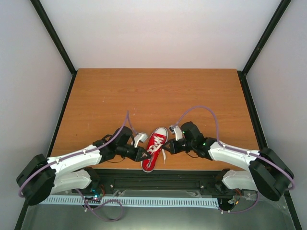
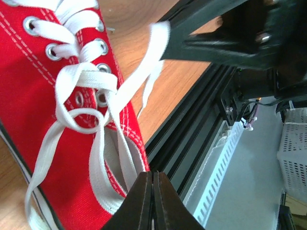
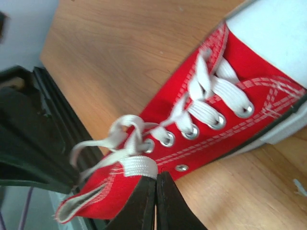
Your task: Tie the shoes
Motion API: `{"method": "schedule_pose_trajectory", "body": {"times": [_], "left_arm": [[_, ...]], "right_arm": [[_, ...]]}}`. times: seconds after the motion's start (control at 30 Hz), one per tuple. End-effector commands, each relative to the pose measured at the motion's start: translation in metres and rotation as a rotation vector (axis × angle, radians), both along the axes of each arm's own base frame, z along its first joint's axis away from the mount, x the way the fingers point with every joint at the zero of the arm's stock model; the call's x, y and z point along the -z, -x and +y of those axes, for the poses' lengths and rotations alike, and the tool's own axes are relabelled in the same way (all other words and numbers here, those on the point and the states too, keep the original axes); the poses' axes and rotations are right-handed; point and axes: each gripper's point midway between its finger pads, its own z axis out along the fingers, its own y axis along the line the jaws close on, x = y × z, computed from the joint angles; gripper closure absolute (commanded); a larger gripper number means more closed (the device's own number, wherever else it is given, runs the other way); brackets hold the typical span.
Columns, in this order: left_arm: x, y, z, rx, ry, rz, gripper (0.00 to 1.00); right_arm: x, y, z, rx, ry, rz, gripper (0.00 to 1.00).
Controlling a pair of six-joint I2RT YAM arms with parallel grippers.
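Observation:
The red shoe with white toe cap lies on the wooden table near its front edge, toe pointing away. Its white laces are crossed in a loose knot above the top eyelets. My left gripper sits at the shoe's left by the heel opening, jaws shut; two lace strands run down to its tip. My right gripper is at the shoe's right side, shut on a folded lace. In the left wrist view that lace stretches up to the right gripper.
A black rail runs along the table's front edge just behind the shoe's heel, with a white slotted cable duct below it. Pale walls stand left, right and behind. Bare wood stretches beyond the shoe's toe.

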Motion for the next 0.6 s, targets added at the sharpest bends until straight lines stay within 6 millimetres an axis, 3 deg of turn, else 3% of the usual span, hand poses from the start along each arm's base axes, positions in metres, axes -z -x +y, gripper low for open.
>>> {"method": "schedule_pose_trajectory", "body": {"times": [0.0,0.27,0.4,0.57], "left_arm": [[0.005,0.003,0.009,-0.038,-0.035,0.018,0.96],[0.018,-0.002,0.014,-0.086,-0.097,0.046,0.92],[0.027,-0.004,0.018,-0.128,-0.124,0.071,0.92],[0.028,-0.002,0.025,-0.169,-0.139,0.092,0.76]], "right_arm": [[-0.039,0.001,0.012,-0.050,-0.073,-0.090,0.97],[-0.041,0.008,0.038,-0.115,-0.070,-0.094,0.97],[-0.030,0.007,0.041,-0.107,-0.041,-0.083,0.97],[-0.015,0.009,0.036,-0.102,-0.005,-0.058,0.97]]}}
